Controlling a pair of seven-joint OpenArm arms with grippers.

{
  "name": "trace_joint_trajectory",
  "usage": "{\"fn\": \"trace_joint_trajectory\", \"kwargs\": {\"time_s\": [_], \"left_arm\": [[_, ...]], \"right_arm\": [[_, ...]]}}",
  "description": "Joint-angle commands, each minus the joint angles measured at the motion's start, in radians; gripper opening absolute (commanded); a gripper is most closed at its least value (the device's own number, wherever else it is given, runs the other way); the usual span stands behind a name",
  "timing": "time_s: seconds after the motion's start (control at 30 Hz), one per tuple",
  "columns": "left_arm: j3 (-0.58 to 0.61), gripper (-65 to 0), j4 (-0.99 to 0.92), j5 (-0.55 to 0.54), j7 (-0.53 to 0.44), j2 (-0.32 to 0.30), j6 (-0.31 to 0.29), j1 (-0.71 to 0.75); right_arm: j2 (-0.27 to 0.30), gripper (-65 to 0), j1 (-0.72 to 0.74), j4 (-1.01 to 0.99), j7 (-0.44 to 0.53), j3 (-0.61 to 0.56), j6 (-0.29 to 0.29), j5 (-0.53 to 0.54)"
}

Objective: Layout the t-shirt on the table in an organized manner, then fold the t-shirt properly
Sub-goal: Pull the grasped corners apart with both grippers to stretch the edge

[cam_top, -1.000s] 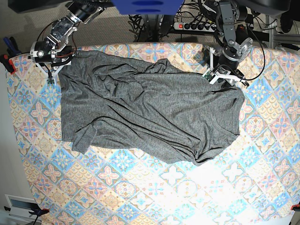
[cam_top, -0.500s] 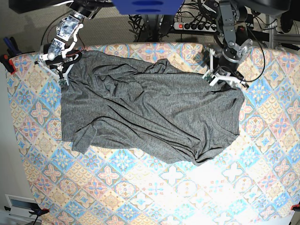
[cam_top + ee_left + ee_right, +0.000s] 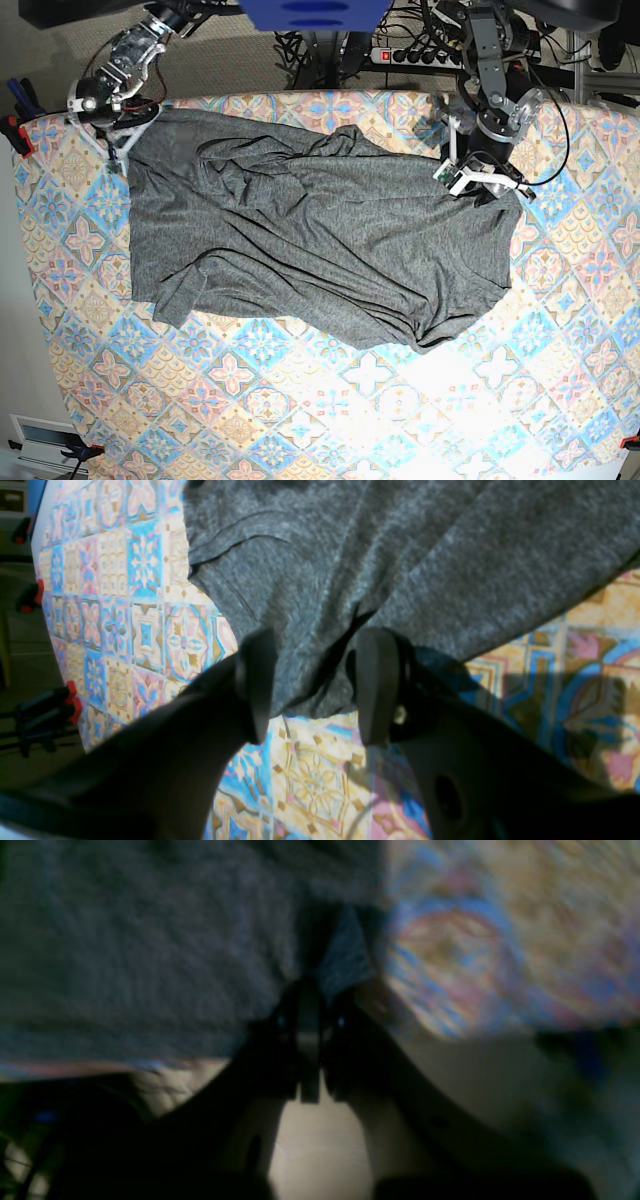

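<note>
Here the t-shirt (image 3: pixel 320 235) lies spread but heavily wrinkled across the far half of the desk (image 3: pixel 300 420), its dark-grey jersey creased in long diagonal folds and its near edge ragged and uneven. The right gripper (image 3: pixel 118 140) sits at the t-shirt's far corner on the base view's left, clenched on a pinch of the fabric edge, as the dim right wrist view shows. The left gripper (image 3: pixel 312 685) hovers above the opposite far corner of the t-shirt, its fingers (image 3: pixel 377 685) standing part open with nothing between them. A power strip (image 3: pixel 420 55) lies beyond the desk's far edge.
</note>
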Motion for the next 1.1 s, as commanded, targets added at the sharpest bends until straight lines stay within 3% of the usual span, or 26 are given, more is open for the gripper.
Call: {"fn": "trace_joint_trajectory", "kwargs": {"time_s": [0.0,0.13,0.27,0.47,0.57,0.77,0.9,1.07], "left_arm": [[-0.004,-38.8,0.016,-0.004,-0.01,-0.003,0.012,-0.006],[-0.06,-38.8,0.019,-0.006,-0.013,0.049,0.012,-0.009],[-0.153,-38.8,0.019,-0.006,-0.022,0.097,0.012,-0.033],[-0.186,-37.5,0.014,0.005,-0.137,0.117,0.012,0.03],[-0.14,-30.1,0.013,0.043,-0.163,0.115,0.012,0.066],[-0.054,-12.5,-0.017,0.243,-0.165,0.117,0.012,0.065],[0.012,-13.7,-0.106,0.316,-0.168,0.071,0.012,0.039],[0.041,-19.0,-0.178,0.323,-0.168,0.045,0.012,-0.009]], "right_arm": [[0.011,-65.0,-0.006,0.04,-0.015,0.009,-0.004,-0.049],[0.009,-65.0,0.022,0.089,-0.015,0.006,-0.004,-0.141],[0.009,-65.0,0.054,0.088,-0.015,0.006,-0.004,-0.162],[0.009,-65.0,0.068,0.086,-0.015,0.003,-0.004,-0.164],[0.008,-65.0,0.068,0.086,-0.015,-0.043,-0.004,-0.167],[0.008,-65.0,0.068,0.086,-0.015,-0.088,-0.004,-0.167],[0.008,-65.0,0.068,0.086,-0.015,-0.088,-0.004,-0.167],[0.008,-65.0,0.068,0.086,-0.015,-0.088,-0.004,-0.167]]}}
